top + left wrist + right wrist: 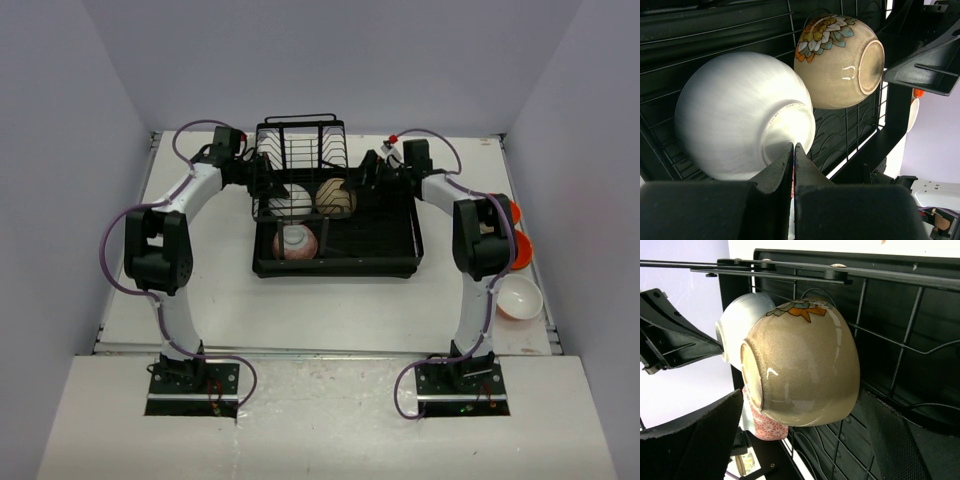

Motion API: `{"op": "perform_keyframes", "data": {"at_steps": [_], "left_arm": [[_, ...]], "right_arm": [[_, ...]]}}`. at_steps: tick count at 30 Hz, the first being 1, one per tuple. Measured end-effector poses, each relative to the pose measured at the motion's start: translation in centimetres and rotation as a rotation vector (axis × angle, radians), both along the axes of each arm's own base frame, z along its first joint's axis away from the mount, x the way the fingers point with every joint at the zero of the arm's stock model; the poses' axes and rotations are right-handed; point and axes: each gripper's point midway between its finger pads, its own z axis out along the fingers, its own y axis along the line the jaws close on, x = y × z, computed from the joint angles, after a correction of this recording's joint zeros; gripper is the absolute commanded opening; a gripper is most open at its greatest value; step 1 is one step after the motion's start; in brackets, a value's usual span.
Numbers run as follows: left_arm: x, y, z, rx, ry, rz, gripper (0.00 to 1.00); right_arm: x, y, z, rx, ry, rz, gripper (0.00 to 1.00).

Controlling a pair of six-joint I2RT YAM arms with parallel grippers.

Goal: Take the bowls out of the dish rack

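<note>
The black dish rack [385, 235] stands at the table's centre. A white bowl [287, 200] and a beige flowered bowl [336, 196] lean on their sides in its wire section. A pink patterned bowl [296, 243] lies in its tray. My left gripper [794, 147] is shut and empty, with its tips at the white bowl's [740, 115] foot ring. My right gripper [800, 440] is open, with its fingers either side of the beige bowl [800, 365] and not touching it. The white bowl [740, 325] sits left of the beige one, and the pink bowl [765, 425] in front of them.
Two orange bowls [517, 248] and a white bowl [518, 297] sit on the table at the right edge, beside my right arm. The rack's upright wires [300, 145] rise behind the leaning bowls. My two grippers face each other across the rack.
</note>
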Motion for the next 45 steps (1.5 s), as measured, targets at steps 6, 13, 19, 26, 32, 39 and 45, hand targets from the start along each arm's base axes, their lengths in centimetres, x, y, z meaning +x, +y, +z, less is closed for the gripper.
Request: {"op": "perform_keyframes", "data": {"at_steps": [6, 13, 19, 26, 32, 39, 45], "left_arm": [[0.0, 0.0, 0.0, 0.000, 0.000, 0.000, 0.00], [0.0, 0.0, 0.0, 0.000, 0.000, 0.000, 0.00], [0.0, 0.0, 0.0, 0.000, 0.000, 0.000, 0.00], [0.0, 0.0, 0.0, 0.000, 0.000, 0.000, 0.00], [0.0, 0.0, 0.0, 0.000, 0.000, 0.000, 0.00], [0.0, 0.0, 0.0, 0.001, 0.000, -0.001, 0.00], [0.0, 0.0, -0.1, 0.003, -0.004, -0.005, 0.00]], "right_arm": [[-0.4, 0.3, 0.4, 0.041, -0.025, 0.011, 0.98], [-0.2, 0.6, 1.4, 0.081, -0.037, 0.009, 0.97], [-0.3, 0.9, 3.7, 0.122, -0.067, 0.015, 0.97], [-0.6, 1.4, 5.2, 0.177, -0.072, 0.041, 0.96], [-0.8, 2.4, 6.5, 0.234, -0.082, 0.075, 0.92], [-1.0, 3.7, 6.2, 0.292, -0.046, 0.101, 0.83], [-1.4, 4.2, 5.8, 0.305, -0.026, 0.104, 0.53]]}}
